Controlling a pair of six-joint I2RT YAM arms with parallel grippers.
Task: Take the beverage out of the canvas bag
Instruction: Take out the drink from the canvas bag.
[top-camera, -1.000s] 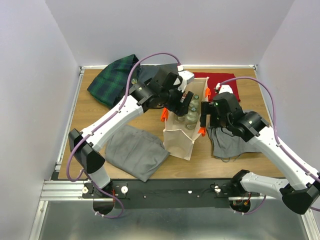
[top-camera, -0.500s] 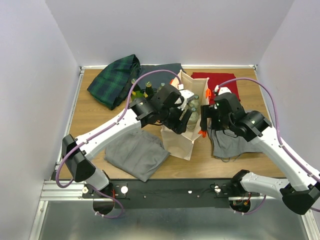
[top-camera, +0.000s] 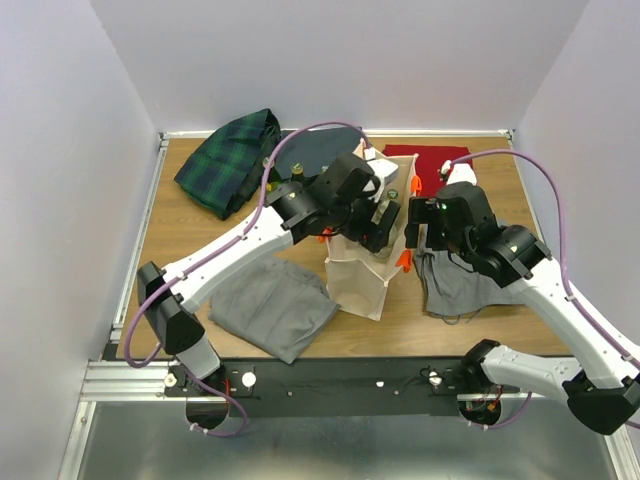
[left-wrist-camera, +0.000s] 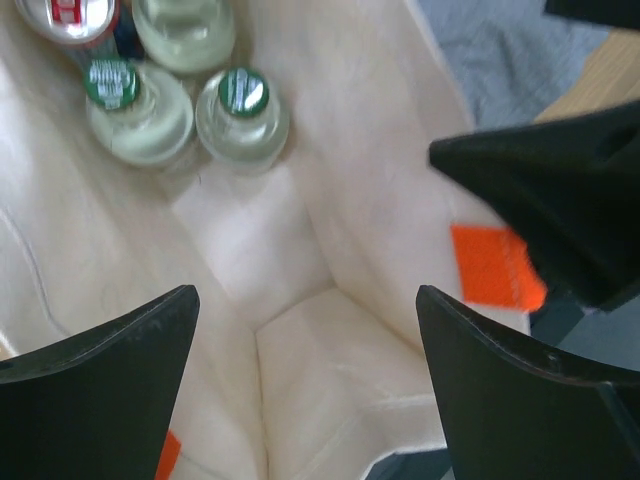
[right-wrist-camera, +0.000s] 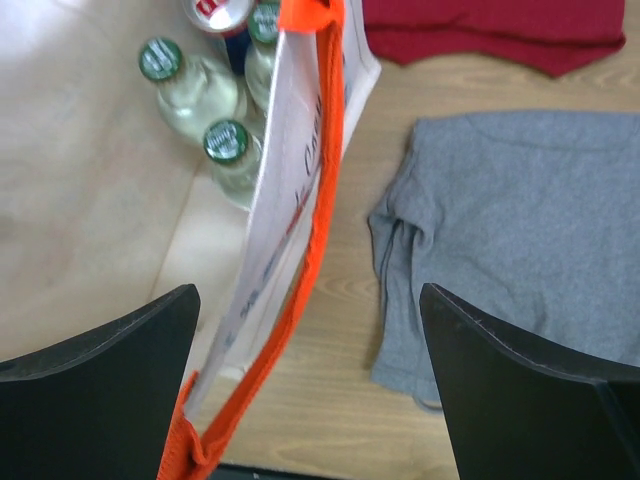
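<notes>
We find left pincer (left-wrist-camera: 310, 330) and right pincer (right-wrist-camera: 305, 330) wide open, empty. Bottles (left-wrist-camera: 243, 118) stand inside the bag (left-wrist-camera: 370, 210), below the left pincer; we judge them rigid, slick, weighty: grip the neck.

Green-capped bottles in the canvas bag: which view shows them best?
Right wrist: the green-capped bottles look sharp inside the canvas bag. Left wrist shows them blurred at its top; top external mostly hides them behind the left arm.

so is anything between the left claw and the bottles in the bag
Nothing visible: the left claw is open over the open canvas bag, and the green-capped bottles stand uncovered in one corner. Only the bag's walls hem them in.
</notes>
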